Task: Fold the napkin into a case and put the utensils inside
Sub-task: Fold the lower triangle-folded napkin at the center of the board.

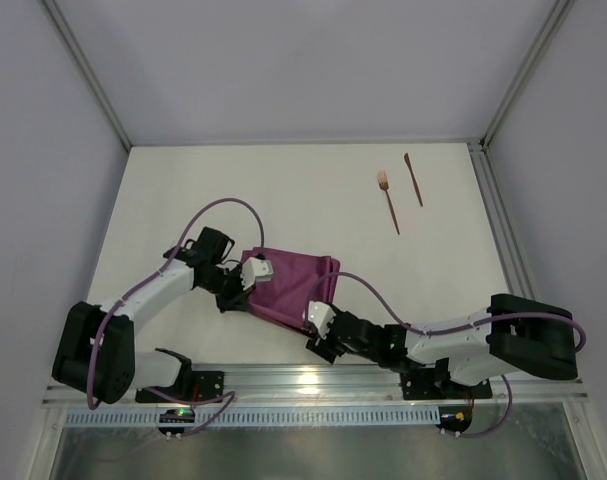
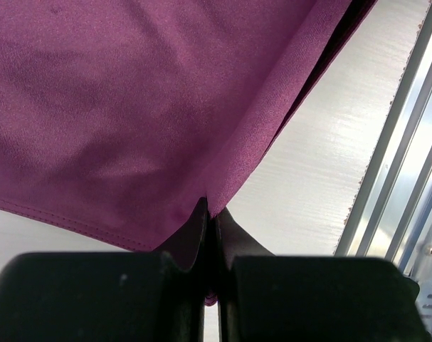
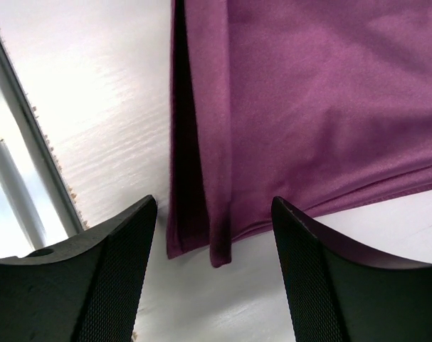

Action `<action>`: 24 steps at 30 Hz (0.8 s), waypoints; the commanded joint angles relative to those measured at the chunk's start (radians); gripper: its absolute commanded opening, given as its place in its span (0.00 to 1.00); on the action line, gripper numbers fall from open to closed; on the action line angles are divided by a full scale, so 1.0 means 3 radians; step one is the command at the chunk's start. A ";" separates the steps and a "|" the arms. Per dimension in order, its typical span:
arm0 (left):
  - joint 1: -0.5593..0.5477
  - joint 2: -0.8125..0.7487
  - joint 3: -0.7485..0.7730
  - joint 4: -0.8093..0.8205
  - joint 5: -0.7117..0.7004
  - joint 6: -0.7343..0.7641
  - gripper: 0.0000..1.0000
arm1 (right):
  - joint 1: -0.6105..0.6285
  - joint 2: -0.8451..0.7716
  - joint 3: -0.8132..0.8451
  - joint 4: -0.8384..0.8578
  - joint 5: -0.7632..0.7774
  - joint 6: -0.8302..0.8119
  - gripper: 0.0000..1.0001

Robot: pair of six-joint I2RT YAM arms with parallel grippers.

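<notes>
"Right wrist view first," says the first. "What does the right pincer (image 3: 214,239) have?"

"Nothing. Its jaws stand apart. The near right corner of the napkin (image 3: 315,107) sits just ahead, between them but untouched. Two layers show at that corner, with a dark gap between them, over the pale counter (image 3: 87,121)."

"And the left side?"

"The left pincer (image 2: 210,215) is clenched on the napkin's hem at the near left corner. The cloth spreads away from it toward the far edge."

"So where does the cloth lie overall?"

"From above, it lies close to the counter's near edge, about midway along it, with a pincer at each near corner. Its near hem runs from one pincer to the other, roughly along that edge. It is no case yet, only a doubled sheet by the look of it."

"Which relation decides the next move?"

"Probably that right corner. It lies dead ahead of the parted jaws, so a short advance and a squeeze should catch it. Taking both layers may matter, and whether it would is hard to tell."

"The utensils?"

"The fork (image 1: 388,200) and knife (image 1: 413,180) lie side by side, not touching, toward the far right corner. Their long axes run near to far, well apart from the napkin. The right arm is the nearer one."
</notes>
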State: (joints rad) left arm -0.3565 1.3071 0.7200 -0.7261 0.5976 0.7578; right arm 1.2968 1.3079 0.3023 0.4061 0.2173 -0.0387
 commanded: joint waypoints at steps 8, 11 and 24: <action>0.0028 -0.0103 0.0141 -0.0100 0.0125 -0.0005 0.00 | 0.0018 0.0186 0.0163 -0.0070 0.0329 0.0006 0.57; 0.0038 -0.0108 0.0151 -0.0111 0.0135 0.0000 0.00 | 0.0018 0.0247 0.0204 -0.0111 0.0288 0.0006 0.36; 0.0089 -0.0450 0.0131 -0.0743 0.0140 0.0260 0.00 | 0.0013 -0.0208 0.0613 -0.0954 -0.0952 0.0220 0.04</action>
State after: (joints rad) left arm -0.3367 1.2285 0.7311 -0.8413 0.6106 0.7956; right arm 1.2984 1.2675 0.4137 0.2207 0.1284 -0.0170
